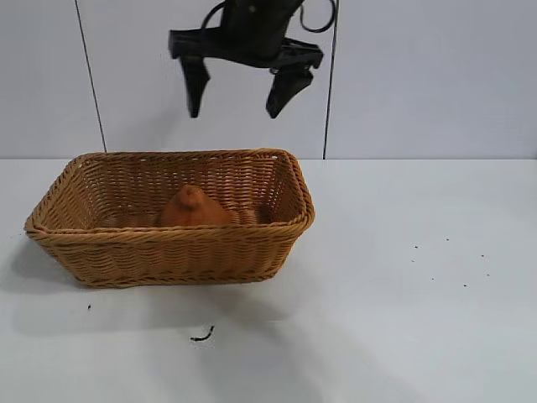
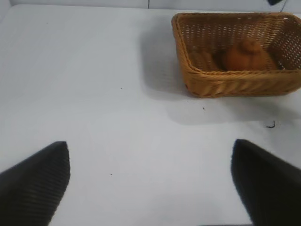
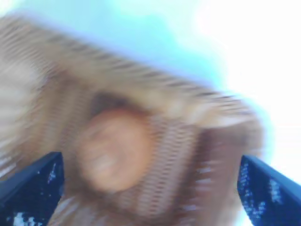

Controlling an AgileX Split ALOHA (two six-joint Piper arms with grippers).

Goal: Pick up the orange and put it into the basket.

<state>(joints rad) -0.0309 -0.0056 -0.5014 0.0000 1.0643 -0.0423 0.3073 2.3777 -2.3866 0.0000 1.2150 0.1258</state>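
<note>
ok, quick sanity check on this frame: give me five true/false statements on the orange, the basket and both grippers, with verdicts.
1. The orange lies inside the wicker basket. True.
2. The right gripper is clamped on the orange. False: it hangs above the basket with its fingers spread and nothing between them.
3. The left gripper is over the basket. False: it is open above bare table, off to the basket's side, and the basket shows farther off in its wrist view.
4. The basket sits upright on the white table. True.
5. The orange rests on the table beside the basket. False: it is on the basket's floor, inside the walls.
</note>
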